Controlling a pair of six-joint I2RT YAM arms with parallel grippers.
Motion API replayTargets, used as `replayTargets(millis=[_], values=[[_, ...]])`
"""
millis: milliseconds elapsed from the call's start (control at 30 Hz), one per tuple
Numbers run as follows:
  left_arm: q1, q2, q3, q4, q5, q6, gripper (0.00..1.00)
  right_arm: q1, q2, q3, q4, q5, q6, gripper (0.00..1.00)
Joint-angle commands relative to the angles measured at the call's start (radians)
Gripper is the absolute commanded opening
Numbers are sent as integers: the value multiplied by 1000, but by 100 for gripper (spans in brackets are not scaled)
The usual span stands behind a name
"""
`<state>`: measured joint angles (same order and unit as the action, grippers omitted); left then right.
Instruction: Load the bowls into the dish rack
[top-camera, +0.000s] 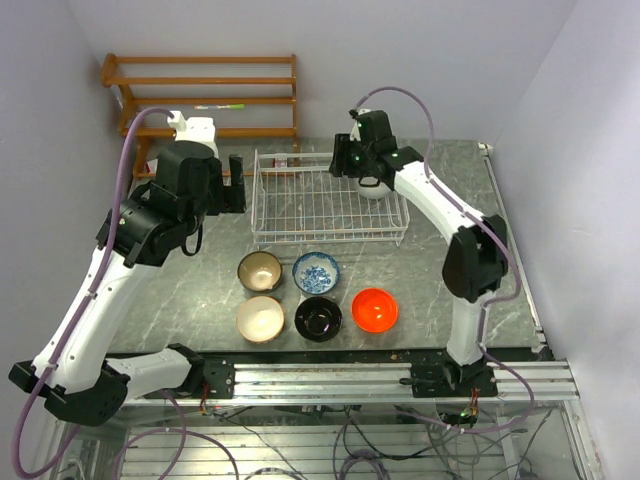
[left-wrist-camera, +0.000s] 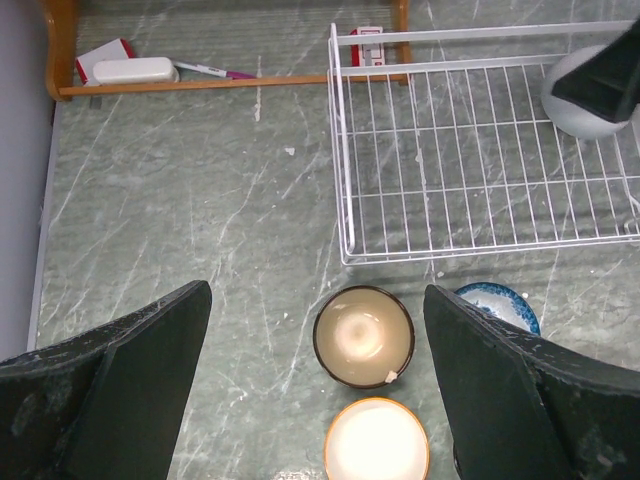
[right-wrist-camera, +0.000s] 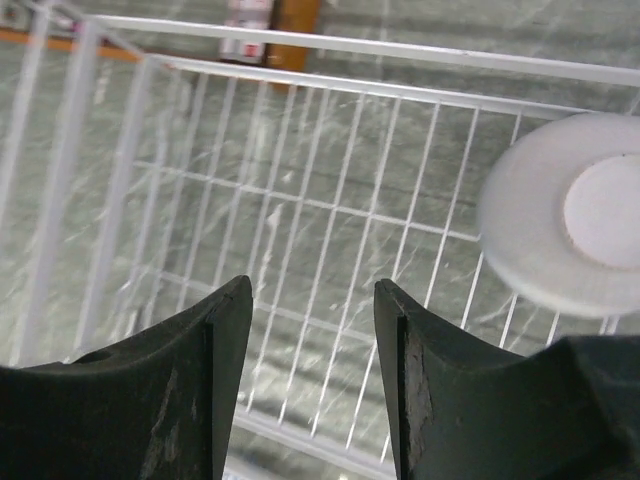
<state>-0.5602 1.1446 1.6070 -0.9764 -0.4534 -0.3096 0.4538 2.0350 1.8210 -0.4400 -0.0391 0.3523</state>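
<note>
Brown bowl (left-wrist-camera: 363, 336) just before dish rack (left-wrist-camera: 480, 150)

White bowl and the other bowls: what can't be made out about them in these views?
- White bowl: the right arm covers its upper part in the top view and overlaps its upper edge in the left wrist view; blurred in the right wrist view.
- Blue-and-white bowl: left wrist view, partly behind one of the left fingers.
- Cream bowl: left wrist view, cut by the bottom edge.
</note>
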Motion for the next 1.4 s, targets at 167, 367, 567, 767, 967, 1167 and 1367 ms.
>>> replayTargets(millis=[167, 367, 567, 767, 967, 1167, 1367], values=[[-6, 13, 61, 32, -21, -21, 99, 158, -429, -287, -271, 74, -60, 53], [-6, 23, 93, 24, -34, -14, 99, 318, -671, -563, -424, 62, 44, 53], [-6, 22, 86, 23, -9, -20, 99, 450, -804, -705, -484, 89, 189, 53], [-6, 4, 88, -1, -17, -23, 99, 635, -773, -730, -488, 161, 267, 53], [-6, -36, 83, -38, -23, -52, 99, 719, -723, -732, -431, 184, 301, 53], [-5, -73, 99, -88, -54, -72, 99, 780, -656, -726, -287, 129, 205, 53], [-6, -76, 167, -142, -91, -64, 99, 806, -585, -697, -342, 245, 246, 54]])
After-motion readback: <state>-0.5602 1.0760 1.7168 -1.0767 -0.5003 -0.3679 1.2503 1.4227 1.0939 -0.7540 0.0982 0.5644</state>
